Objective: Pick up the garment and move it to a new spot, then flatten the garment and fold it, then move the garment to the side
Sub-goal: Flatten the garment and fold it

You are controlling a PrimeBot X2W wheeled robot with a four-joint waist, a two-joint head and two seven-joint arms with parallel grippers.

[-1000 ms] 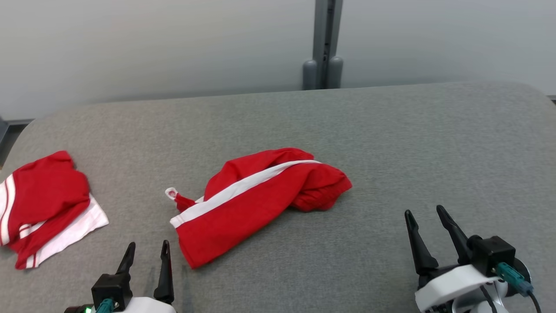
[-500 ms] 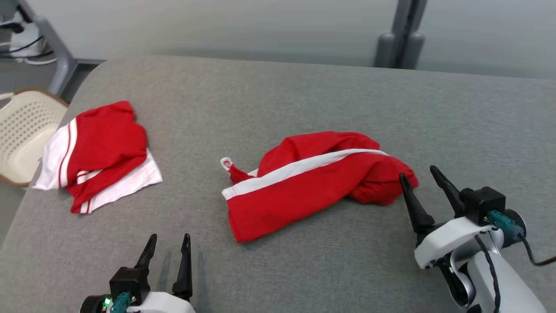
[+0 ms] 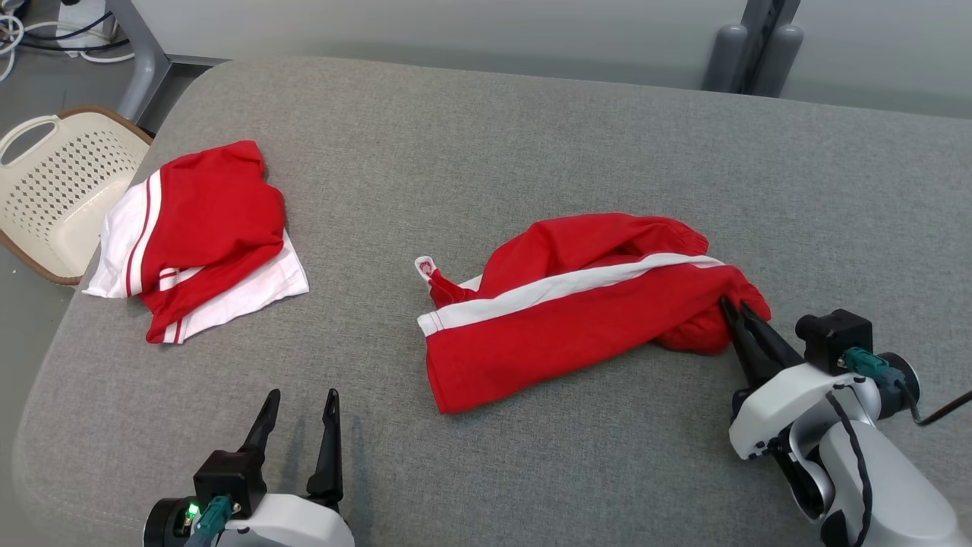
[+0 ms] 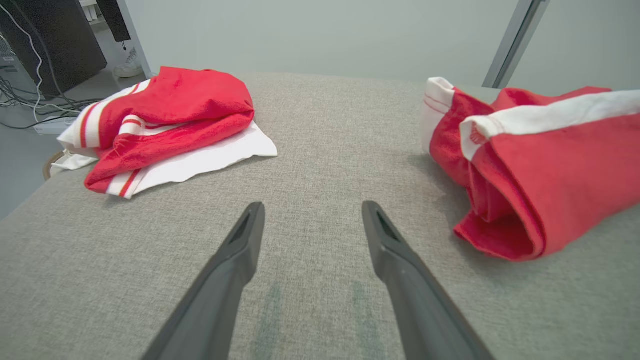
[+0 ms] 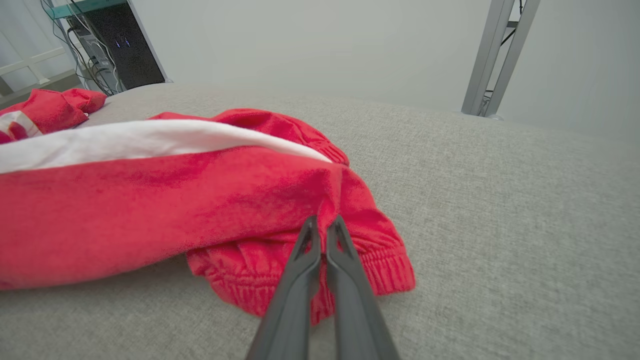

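Note:
A crumpled red garment [image 3: 577, 319] with a white stripe lies in the middle of the grey padded table [image 3: 531, 129]. My right gripper [image 3: 735, 305] is shut on the garment's right end, pinching a fold of red cloth above the ribbed cuff; the right wrist view shows the closed tips [image 5: 324, 221] in the fabric of the garment [image 5: 150, 200]. My left gripper [image 3: 302, 395] stands open near the front edge, left of the garment's near corner and apart from it. In the left wrist view the open left gripper [image 4: 312, 205] holds nothing, with the garment [image 4: 550, 170] to its right.
A second red and white garment [image 3: 205, 228] lies folded at the table's left edge, also seen in the left wrist view [image 4: 170, 115]. A cream perforated basket [image 3: 45, 190] stands on the floor beyond that edge. Grey posts [image 3: 752, 45] rise behind the table.
The head camera has turned, shifting the whole picture. My right gripper went forward to the garment's right end and shut on the cloth. The left gripper stayed open and moved a little.

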